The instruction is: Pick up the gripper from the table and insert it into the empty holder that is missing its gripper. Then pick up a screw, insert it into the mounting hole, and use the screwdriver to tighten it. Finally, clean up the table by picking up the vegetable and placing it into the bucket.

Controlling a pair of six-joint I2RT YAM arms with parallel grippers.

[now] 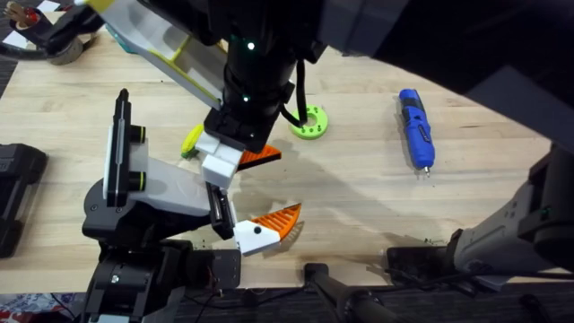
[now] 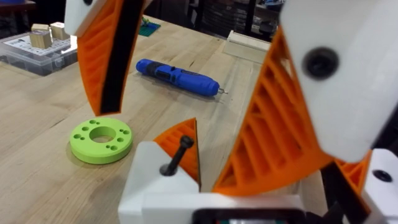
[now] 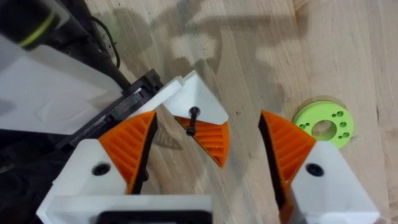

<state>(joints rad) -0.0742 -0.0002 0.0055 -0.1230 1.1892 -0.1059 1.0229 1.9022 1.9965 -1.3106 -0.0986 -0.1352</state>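
Overhead, the holder [image 1: 148,184], a white-and-grey body with black upright plates and lime rings, sits at the lower left of the pale wooden tabletop [image 1: 359,188]. Its white carriage sticks out to the right and carries the orange finger piece [image 1: 282,220], ridged along one face. The right gripper [image 1: 240,154], white with orange ribbed pads, hangs from the dark arm just beyond it. The small yellow-and-green vegetable [image 1: 191,139] lies on the wood beside that arm. A flat lime disc [image 1: 309,122] with a centre hole lies farther right, and the slim blue screwdriver [image 1: 416,130] lies well apart from both.

Seen from the left wrist, the orange finger piece stands close in, a wedge with a thin black screw [image 2: 176,155] leaning out of the white block next to it. The disc and screwdriver lie behind. The left gripper is spread.

From the right wrist, the right gripper is spread wide, pads on either side of the finger piece, holding nothing.
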